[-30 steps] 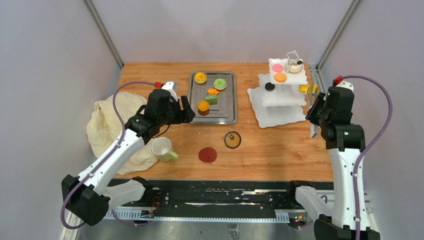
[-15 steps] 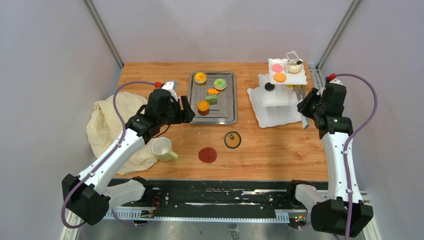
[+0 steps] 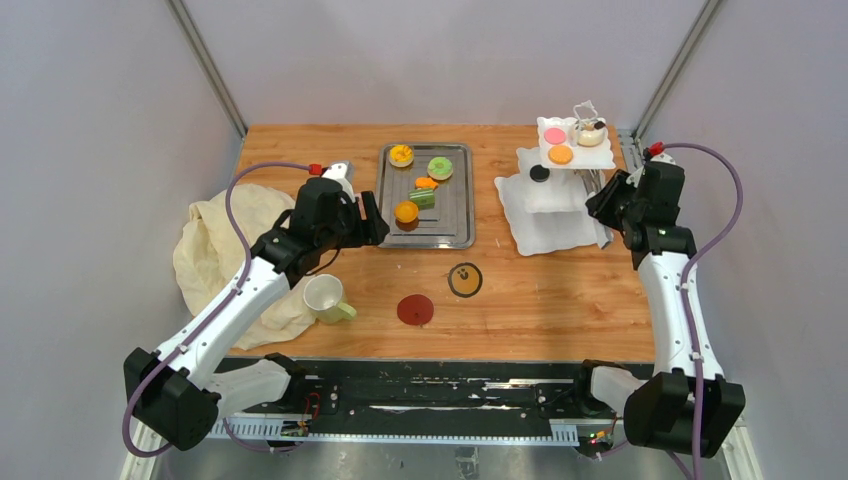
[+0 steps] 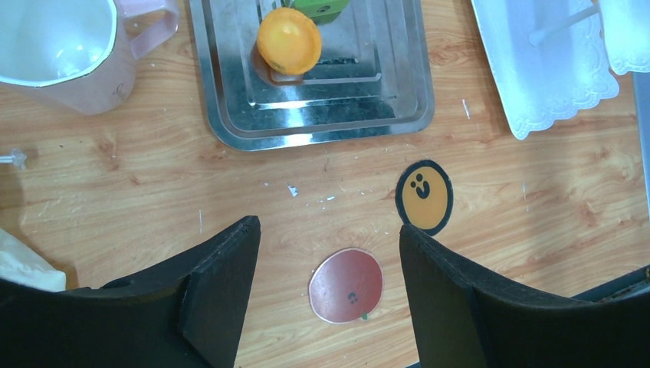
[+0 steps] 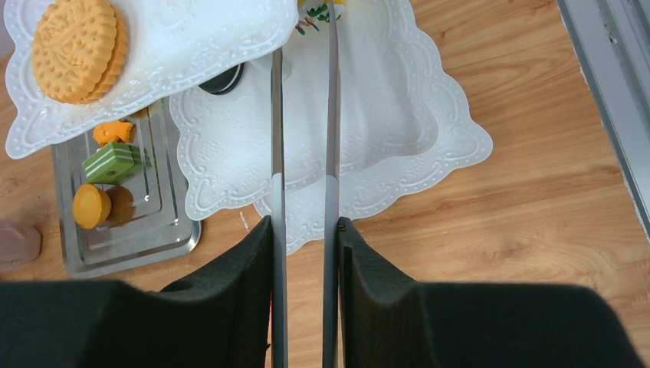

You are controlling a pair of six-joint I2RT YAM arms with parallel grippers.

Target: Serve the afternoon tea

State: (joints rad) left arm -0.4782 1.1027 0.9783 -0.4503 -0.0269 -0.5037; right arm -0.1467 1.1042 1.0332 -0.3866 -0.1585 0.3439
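- The left claw (image 4: 329,230) is wide apart and holds nothing. It hangs at 8 o'clock from the tray (image 3: 467,200).
- The right claw (image 5: 303,226) is clamped on the tongs (image 5: 277,115), which reach over the white stand (image 3: 555,225) at 2 o'clock on the table (image 3: 560,290).
- The pink disc (image 3: 554,135) sits on the top tier.
- The green donut (image 3: 440,168) and an orange tart (image 3: 405,212) lie in the tray at 12 o'clock.
- A mug (image 3: 322,297) stands at 8 o'clock.
- The red coaster (image 3: 415,309) and the yellow coaster (image 3: 465,279) lie at 6 o'clock.

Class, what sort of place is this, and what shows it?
Likely a robot lab test cell: plain grey enclosure walls, an orange-brown wooden table, and white-and-black robot arms, left and right.
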